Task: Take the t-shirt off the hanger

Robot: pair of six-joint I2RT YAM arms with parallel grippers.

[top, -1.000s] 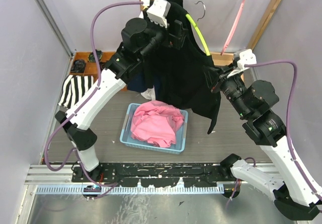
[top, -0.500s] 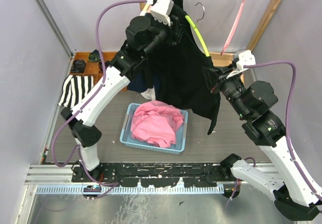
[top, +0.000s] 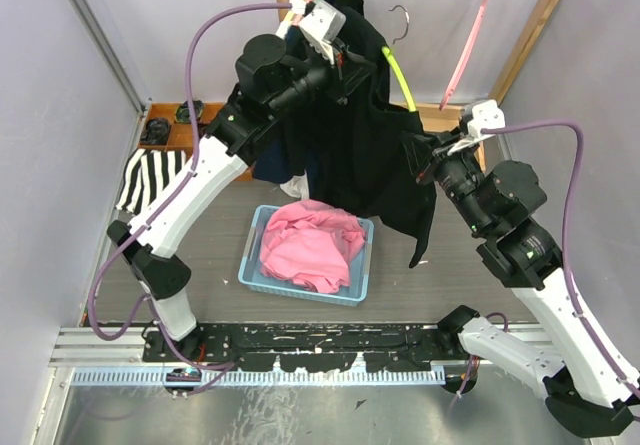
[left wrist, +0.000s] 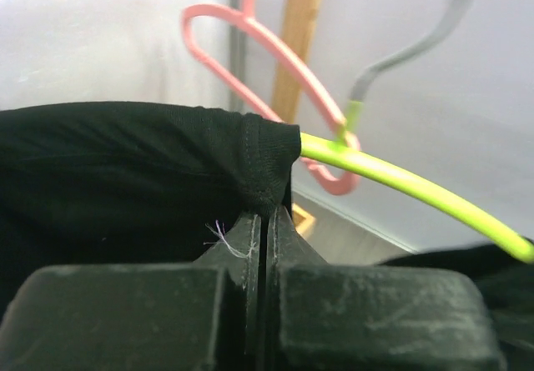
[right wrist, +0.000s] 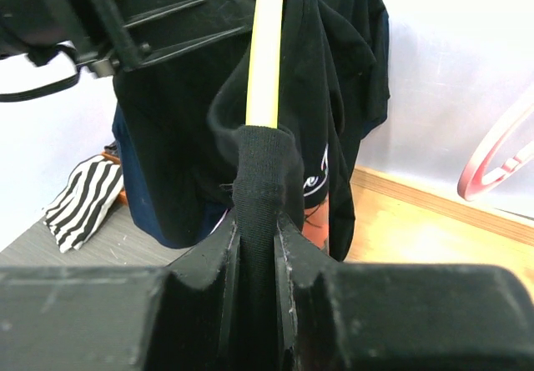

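Both arms grip the black t-shirt [top: 365, 155], which hangs on the yellow-green hanger [top: 398, 73] high at the back. The left fingers [left wrist: 240, 250] are pinched shut on the hem where the hanger's bar emerges. The right fingers [right wrist: 210, 267] clamp the fabric capping the bar's lower end. The bar slopes down from left towards right, so the right arm, nearer the tip, probably has to draw the cloth off along that line.

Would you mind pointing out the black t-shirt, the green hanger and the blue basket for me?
black t-shirt [top: 365, 155], top external view, middle of the hanging body.
green hanger [left wrist: 400, 183], left wrist view, bare arm beyond the fabric.
blue basket [top: 300, 292], top external view, near rim.
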